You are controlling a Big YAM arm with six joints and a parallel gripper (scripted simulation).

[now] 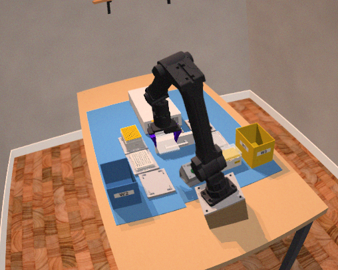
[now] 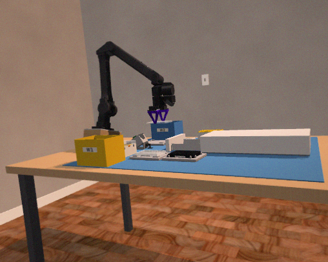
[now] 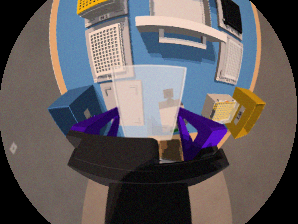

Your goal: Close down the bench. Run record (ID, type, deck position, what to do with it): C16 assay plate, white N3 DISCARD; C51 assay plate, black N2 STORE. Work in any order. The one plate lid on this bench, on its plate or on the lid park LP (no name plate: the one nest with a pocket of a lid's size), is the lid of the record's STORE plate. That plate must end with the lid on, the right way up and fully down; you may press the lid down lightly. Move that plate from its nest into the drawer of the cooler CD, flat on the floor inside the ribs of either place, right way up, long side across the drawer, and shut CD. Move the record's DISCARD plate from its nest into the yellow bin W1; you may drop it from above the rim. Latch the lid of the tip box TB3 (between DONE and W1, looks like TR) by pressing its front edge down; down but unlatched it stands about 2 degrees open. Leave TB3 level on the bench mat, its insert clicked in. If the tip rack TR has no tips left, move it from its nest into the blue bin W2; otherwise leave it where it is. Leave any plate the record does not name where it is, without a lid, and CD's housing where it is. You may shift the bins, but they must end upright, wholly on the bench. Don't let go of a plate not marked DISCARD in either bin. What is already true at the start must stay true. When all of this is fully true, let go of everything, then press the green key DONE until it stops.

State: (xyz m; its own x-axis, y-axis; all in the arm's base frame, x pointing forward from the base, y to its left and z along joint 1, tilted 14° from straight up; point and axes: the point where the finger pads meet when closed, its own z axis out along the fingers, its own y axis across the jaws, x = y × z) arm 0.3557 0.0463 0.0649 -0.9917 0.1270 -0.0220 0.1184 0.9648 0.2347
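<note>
My gripper [image 1: 164, 135] is shut on a clear plate lid [image 1: 166, 142] and holds it flat, well above the mat, in front of the cooler CD [image 1: 150, 108]. In the wrist view the lid [image 3: 149, 99] lies between the purple fingers. CD's drawer [image 3: 176, 6] stands open under and beyond the lid. The black plate [image 2: 183, 154] and the white plate [image 2: 148, 155] sit side by side in their nests, both without a lid. The black plate also shows in the wrist view [image 3: 230, 10]. The arm hides the black plate in the top view.
The tip rack TR [image 1: 130, 134] with yellow tips stands left of the gripper, a welled plate [image 1: 142, 159] and the bare lid park [image 1: 156, 182] in front of it. The blue bin W2 [image 1: 120, 183], yellow bin W1 [image 1: 255, 144], tip box TB3 [image 1: 231, 155] and DONE key [image 1: 189, 172] stand nearby.
</note>
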